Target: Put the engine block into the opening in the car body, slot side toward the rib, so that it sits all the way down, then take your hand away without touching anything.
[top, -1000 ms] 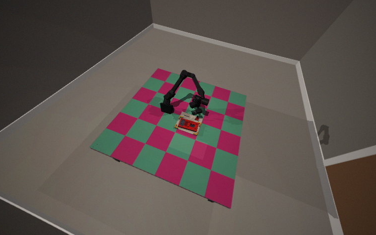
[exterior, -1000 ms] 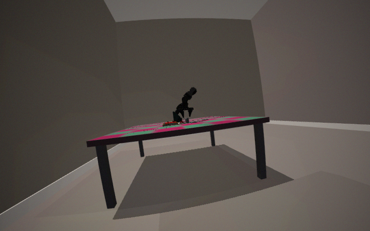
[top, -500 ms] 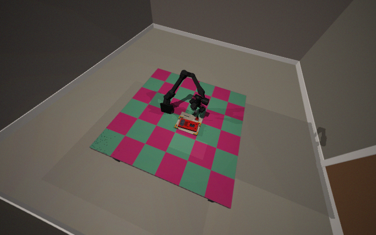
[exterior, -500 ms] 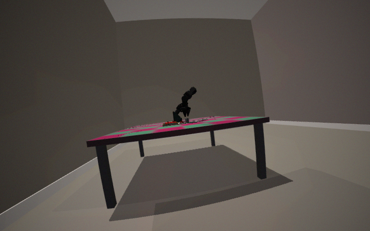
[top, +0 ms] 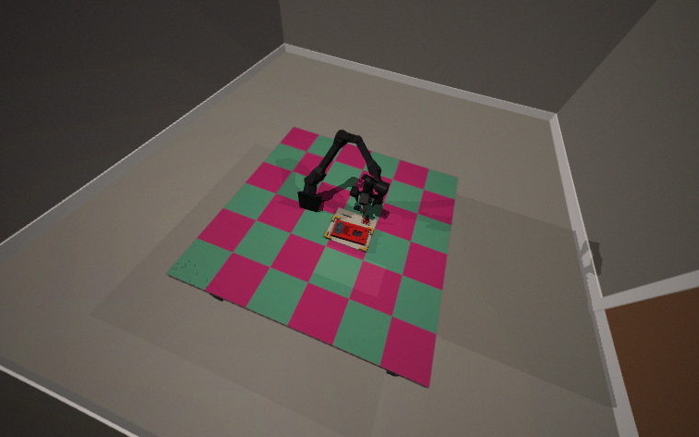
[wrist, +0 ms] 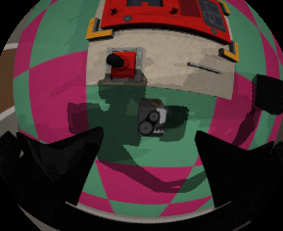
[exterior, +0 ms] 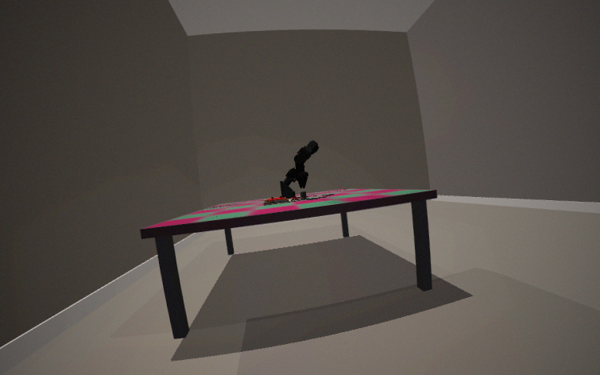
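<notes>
Engine block at large: my gripper (top: pixel 365 208) (exterior: pixel 303 187) (wrist: pixel 150 134), released, nothing held

Engine block (exterior: pixel 303 195) (wrist: pixel 152 117): on the table (top: pixel 335 347) (exterior: pixel 292 214), ahead of my fingertips, between their lines. Risk: off-centre descent, one finger landing on it and tipping it.

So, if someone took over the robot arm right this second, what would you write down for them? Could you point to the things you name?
Gripper: the black two-fingered gripper (top: pixel 365 208) (wrist: pixel 150 134) is open, holding nothing, above the table.
Engine block: the dark grey block with two round pulleys on one face (exterior: pixel 303 195) (wrist: pixel 145 119) sits on the checkered table top (top: pixel 280 255) (exterior: pixel 330 203), beside the beige board (wrist: pixel 168 75).
Car body: the flat red body (top: pixel 351 231) (wrist: pixel 183 22) lies on that board between yellow corner brackets.
Done: no part of the insertion.
Left: grip the block, turn its slot side toward the rib, seat it fully, withdraw without contact.
</notes>
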Motion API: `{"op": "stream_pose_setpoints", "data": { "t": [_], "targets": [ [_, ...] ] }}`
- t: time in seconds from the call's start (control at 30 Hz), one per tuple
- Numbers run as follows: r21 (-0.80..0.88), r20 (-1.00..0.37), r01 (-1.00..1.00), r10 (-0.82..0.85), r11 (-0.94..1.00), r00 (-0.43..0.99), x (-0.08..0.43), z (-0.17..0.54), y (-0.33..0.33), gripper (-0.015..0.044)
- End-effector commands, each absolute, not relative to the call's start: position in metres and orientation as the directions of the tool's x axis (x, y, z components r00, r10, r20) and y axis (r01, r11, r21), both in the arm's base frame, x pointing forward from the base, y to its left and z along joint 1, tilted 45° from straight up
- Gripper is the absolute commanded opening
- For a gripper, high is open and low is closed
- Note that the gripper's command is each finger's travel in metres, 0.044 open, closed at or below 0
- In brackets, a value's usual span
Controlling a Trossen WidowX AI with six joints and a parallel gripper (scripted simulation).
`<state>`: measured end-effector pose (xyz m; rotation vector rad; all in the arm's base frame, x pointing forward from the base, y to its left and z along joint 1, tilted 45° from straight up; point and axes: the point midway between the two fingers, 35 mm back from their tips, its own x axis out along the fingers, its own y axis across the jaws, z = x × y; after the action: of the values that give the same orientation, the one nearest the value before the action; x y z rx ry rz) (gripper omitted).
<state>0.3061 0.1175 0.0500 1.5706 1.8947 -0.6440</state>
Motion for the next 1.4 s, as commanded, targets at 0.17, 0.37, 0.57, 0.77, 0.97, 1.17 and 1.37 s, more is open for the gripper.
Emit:
{"op": "stream_pose_setpoints", "data": {
  "t": [0.17, 0.37, 0.57, 0.77, 0.97, 1.17, 1.37],
  "targets": [
    [0.204, -0.708, 0.904, 0.694, 0.375, -0.129, 0.307, 0.053, 0.114, 0.0440],
    [0.339, -0.708, 0.800, 0.694, 0.495, -0.129, 0.307, 0.055, 0.112, 0.0440],
    [0.459, -0.709, 0.662, 0.694, 0.592, -0.129, 0.308, 0.057, 0.110, 0.0440],
    [0.560, -0.709, 0.495, 0.693, 0.664, -0.129, 0.308, 0.059, 0.108, 0.0440],
    [0.636, -0.709, 0.307, 0.693, 0.708, -0.129, 0.308, 0.061, 0.106, 0.0440],
    [0.685, -0.709, 0.105, 0.693, 0.721, -0.130, 0.308, 0.064, 0.104, 0.0440],
    [0.705, -0.709, -0.095, 0.693, 0.703, -0.130, 0.308, 0.066, 0.102, 0.0440]
  ]
}}
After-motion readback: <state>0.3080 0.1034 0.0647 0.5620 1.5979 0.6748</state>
